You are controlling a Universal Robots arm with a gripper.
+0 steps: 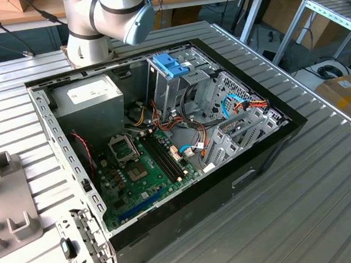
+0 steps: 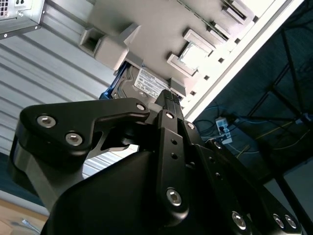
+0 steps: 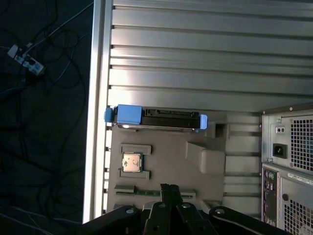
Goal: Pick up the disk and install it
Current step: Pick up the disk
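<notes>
The disk (image 3: 156, 119) stands on edge in a slot of a grey fixture plate (image 3: 161, 147), dark, with a light-blue carrier rail along it. In the second wrist view its white label (image 2: 146, 84) shows. My gripper (image 3: 169, 187) hangs above the plate, well short of the disk and apart from it. Its black fingers (image 2: 169, 100) stand together, shut, with nothing between them. The open computer case (image 1: 164, 138) lies on the table in the exterior view, with a blue latch on a metal drive cage (image 1: 171, 65) near its back.
A square chip (image 3: 130, 162) and a thin green board (image 3: 146, 192) rest in holders on the fixture plate. The case's rear panel (image 3: 288, 161) stands beside the plate. The ribbed metal table (image 3: 205, 58) ends at an edge, with cables on the dark floor (image 3: 44, 98) beyond.
</notes>
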